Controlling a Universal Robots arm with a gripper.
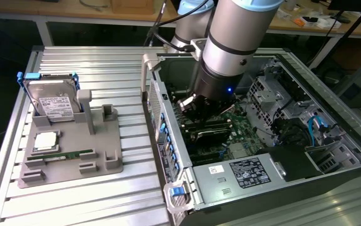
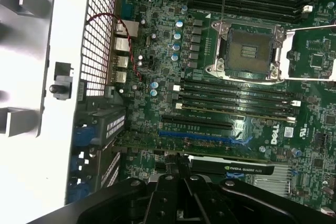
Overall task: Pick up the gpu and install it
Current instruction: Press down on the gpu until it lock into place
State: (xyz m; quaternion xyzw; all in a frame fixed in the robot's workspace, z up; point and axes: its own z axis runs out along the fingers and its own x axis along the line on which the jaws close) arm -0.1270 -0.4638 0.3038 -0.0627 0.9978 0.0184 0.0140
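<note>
The gpu [image 2: 247, 168] is a dark card with a green-lettered label on its edge. It stands on edge in the motherboard [image 2: 173, 66], just past the blue slot [image 2: 199, 136], with its bracket end toward the case's rear grille [image 2: 97, 35]. My gripper [image 2: 180, 160] is shut, its two black fingertips together and resting on the card's upper edge. In the exterior view the gripper [image 1: 193, 107] reaches down inside the open computer case [image 1: 331, 141], over the board, and the card shows just below it.
A grey holder [image 1: 73, 155] on the slatted table at the exterior view's left carries a hard drive [image 1: 52, 101], a processor chip [image 1: 45, 141] and a green memory stick [image 1: 67, 154]. Inside the case sit the power supply [image 1: 250, 172], drive cages, cables and an open processor socket [image 2: 247, 51].
</note>
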